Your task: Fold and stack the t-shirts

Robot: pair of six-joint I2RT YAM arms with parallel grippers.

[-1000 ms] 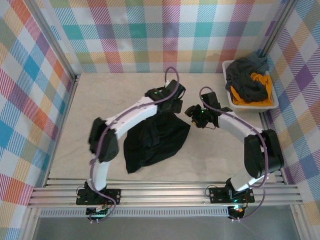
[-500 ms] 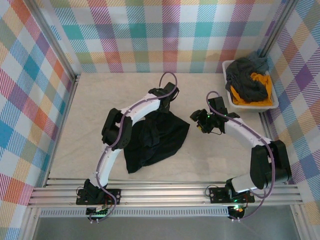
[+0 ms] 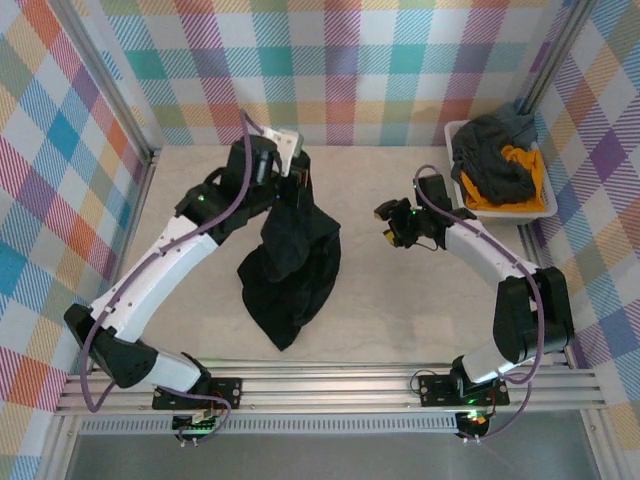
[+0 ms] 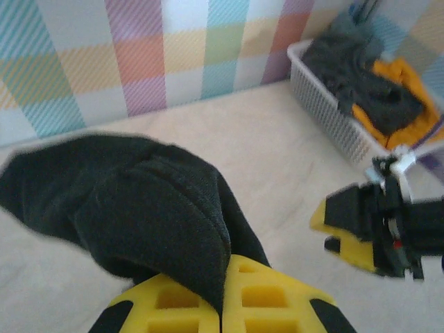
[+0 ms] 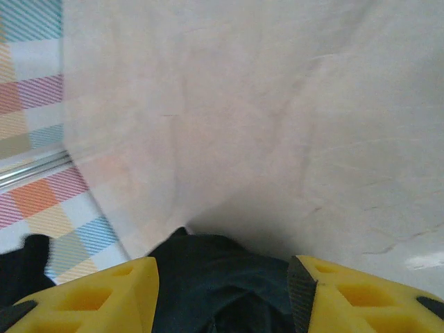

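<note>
Above the cream table (image 3: 420, 300), the left gripper (image 3: 298, 180) is clamping the black t-shirt (image 3: 290, 265) by its far end, the cloth trailing lengthwise toward the near edge. The right gripper (image 3: 391, 228) is hovering part-open and empty, apart on the shirt's right.

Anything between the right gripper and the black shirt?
Nothing visible. Only bare table separates the right gripper from the black t-shirt pinched in the shut left gripper. The white tub sits on the right gripper's other side, off that path.
</note>
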